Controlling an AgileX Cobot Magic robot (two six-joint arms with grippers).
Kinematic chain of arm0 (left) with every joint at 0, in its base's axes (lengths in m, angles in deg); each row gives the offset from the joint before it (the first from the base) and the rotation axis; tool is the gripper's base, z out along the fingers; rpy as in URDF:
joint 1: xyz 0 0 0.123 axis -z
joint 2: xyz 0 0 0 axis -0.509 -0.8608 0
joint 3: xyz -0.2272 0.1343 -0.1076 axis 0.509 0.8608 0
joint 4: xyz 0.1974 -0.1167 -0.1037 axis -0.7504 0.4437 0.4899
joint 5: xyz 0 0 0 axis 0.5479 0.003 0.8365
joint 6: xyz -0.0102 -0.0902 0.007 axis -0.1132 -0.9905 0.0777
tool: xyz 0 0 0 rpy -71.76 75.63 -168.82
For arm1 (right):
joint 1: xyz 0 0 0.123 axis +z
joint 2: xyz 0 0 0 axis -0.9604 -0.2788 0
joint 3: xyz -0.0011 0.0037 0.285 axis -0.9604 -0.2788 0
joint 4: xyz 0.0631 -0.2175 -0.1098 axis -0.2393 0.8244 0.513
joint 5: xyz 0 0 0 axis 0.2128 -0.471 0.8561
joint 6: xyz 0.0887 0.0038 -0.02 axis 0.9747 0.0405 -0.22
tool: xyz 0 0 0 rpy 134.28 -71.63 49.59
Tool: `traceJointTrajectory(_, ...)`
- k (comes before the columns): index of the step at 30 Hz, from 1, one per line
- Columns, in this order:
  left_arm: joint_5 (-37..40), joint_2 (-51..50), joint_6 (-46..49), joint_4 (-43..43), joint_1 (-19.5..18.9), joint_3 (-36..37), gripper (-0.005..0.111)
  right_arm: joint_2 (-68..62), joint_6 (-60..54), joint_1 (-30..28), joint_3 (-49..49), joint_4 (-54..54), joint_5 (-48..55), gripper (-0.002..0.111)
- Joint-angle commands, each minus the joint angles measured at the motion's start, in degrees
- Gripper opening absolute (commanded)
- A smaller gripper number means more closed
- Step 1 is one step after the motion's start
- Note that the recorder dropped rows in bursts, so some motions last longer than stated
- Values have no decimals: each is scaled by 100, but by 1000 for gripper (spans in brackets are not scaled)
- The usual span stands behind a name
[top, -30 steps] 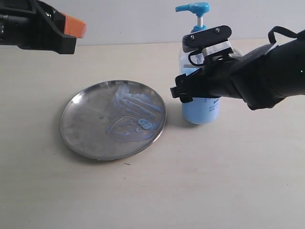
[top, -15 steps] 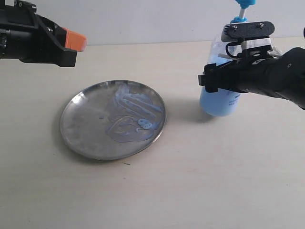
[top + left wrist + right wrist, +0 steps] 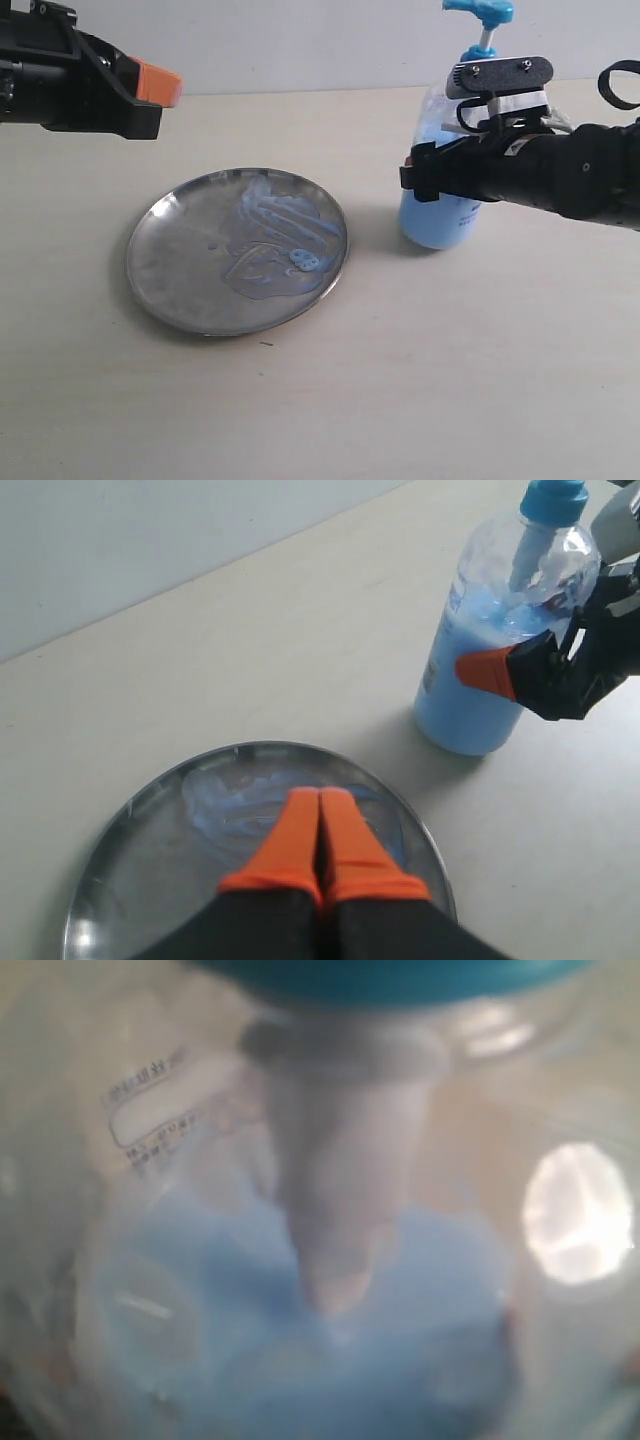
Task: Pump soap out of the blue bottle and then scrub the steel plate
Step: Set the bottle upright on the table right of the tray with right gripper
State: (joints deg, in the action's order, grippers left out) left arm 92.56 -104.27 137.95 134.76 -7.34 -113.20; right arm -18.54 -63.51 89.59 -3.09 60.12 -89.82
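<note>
Right arm holding the bottle aside from a soaped plate: the right gripper (image 3: 425, 181) grasps the blue bottle (image 3: 436, 218) around its middle, jaws spread wide to either side of the clear body, one orange fingertip (image 3: 488, 671) pressed to the wall near the liquid line; the grip sits below the shoulder, presumably so that the pump head (image 3: 481, 10) is left free above; the bottle leans slightly, and whether its base rests on the table (image 3: 420, 380) or hangs just clear cannot be told; the blurred right wrist view shows only the dip tube and blue liquid close up. The steel plate (image 3: 170, 270) lies flat on the table, near the bottle but apart from it; the soap (image 3: 270, 225) is spread in pale blue streaks and blobs over the half nearer the bottle, so pumping appears done and scrubbing is the step due. The left gripper (image 3: 320, 845) is clenched, orange tips together and holding nothing, poised above the plate; no sponge or brush is visible, so the closed tips may themselves serve as the scrubber.
</note>
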Motion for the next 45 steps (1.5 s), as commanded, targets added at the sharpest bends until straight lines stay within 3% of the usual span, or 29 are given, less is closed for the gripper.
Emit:
traceJointTrajectory(1,-51,41,1,61,-13,17,0,-135,688,-19,67,876,-581,0)
traceJointTrajectory(15,-51,41,1,61,-13,17,0,-861,1374,-19,67,1895,-1242,0)
traceJointTrajectory(37,58,41,1,70,11,17,0,-1396,1306,-19,79,1916,-1677,0)
traceJointTrajectory(42,58,41,1,70,11,17,0,-1396,1306,-19,79,1916,-1770,25)
traceJointTrajectory(45,58,41,1,70,11,17,0,-1396,1306,-19,79,1905,-2051,57)
